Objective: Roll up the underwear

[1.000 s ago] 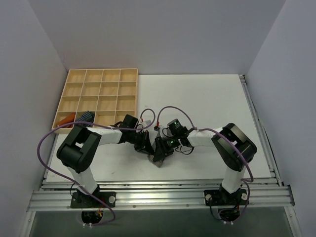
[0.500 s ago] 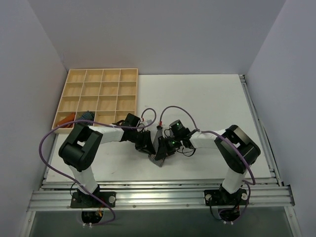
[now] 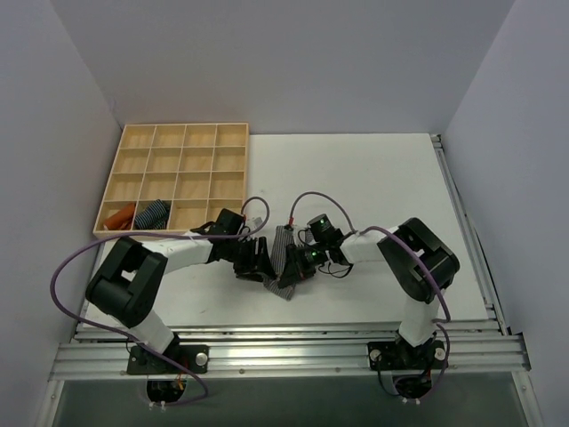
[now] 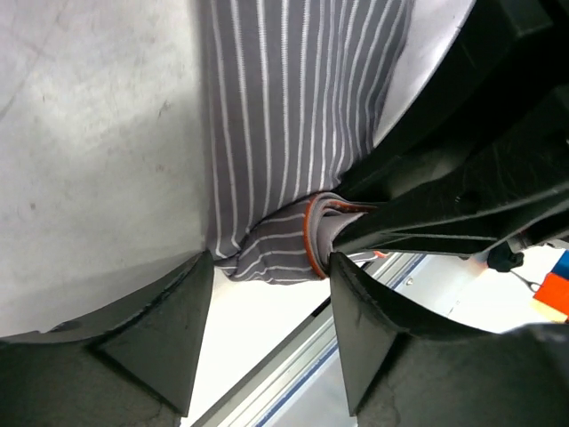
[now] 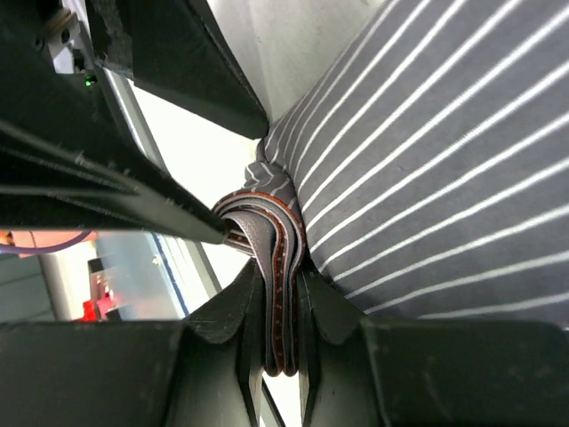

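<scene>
The underwear [image 3: 283,258] is a grey cloth with thin white stripes and an orange-edged waistband, lying between the two arms near the table's front. In the left wrist view its folded near corner [image 4: 284,249] lies between the parted jaws of my left gripper [image 4: 271,267]. My right gripper [image 5: 283,271] is shut on the doubled waistband [image 5: 276,231], and the striped body [image 5: 427,178] spreads away to the right. From above, the left gripper [image 3: 258,264] and right gripper [image 3: 298,265] meet at the cloth from either side.
A wooden compartment tray [image 3: 182,130] sits at the back left, with a blue striped roll [image 3: 156,212] and an orange cloth [image 3: 118,214] in its front cells. A metal rail [image 3: 284,342] runs along the near edge, close to the cloth.
My left gripper has opened and let go of the cloth, drawing back a little to the left. The right gripper has shut on the waistband.
</scene>
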Robot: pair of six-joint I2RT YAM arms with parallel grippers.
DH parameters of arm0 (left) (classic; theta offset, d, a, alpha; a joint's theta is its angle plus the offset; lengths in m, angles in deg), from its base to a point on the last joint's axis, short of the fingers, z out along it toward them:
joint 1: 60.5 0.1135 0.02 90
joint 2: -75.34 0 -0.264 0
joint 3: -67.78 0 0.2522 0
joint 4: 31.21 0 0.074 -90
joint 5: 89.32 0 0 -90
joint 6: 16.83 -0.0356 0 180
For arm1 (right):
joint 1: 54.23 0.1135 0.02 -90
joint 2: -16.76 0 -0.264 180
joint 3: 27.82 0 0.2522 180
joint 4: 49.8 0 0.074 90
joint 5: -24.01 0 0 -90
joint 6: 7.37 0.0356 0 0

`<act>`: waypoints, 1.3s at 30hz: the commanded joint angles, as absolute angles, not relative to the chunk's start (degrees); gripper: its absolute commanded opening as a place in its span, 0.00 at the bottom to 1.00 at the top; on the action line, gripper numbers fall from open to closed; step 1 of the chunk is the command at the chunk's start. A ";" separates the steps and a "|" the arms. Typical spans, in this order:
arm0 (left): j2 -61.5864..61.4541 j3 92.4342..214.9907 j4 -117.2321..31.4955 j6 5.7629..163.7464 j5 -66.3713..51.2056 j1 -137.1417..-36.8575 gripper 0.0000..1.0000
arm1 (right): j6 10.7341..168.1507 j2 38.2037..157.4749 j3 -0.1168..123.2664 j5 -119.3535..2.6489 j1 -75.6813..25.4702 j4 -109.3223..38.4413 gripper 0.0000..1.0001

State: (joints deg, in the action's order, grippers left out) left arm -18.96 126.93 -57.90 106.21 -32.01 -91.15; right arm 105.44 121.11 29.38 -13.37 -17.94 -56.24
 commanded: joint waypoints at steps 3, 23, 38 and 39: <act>-18.00 123.91 -57.19 107.45 -29.38 -91.35 0.69 | 104.43 125.12 31.03 -16.51 -18.37 -52.65 0.00; -22.30 142.86 -73.09 103.94 -20.59 -90.91 0.62 | 108.81 117.40 23.13 -25.64 -18.29 -55.19 0.00; -35.92 156.07 -68.01 104.90 -34.56 -93.28 0.18 | 109.79 113.18 21.71 -28.46 -18.28 -55.81 0.00; -36.63 156.34 -67.74 105.08 -35.17 -93.54 0.18 | 109.79 112.91 21.80 -28.64 -18.20 -55.81 0.00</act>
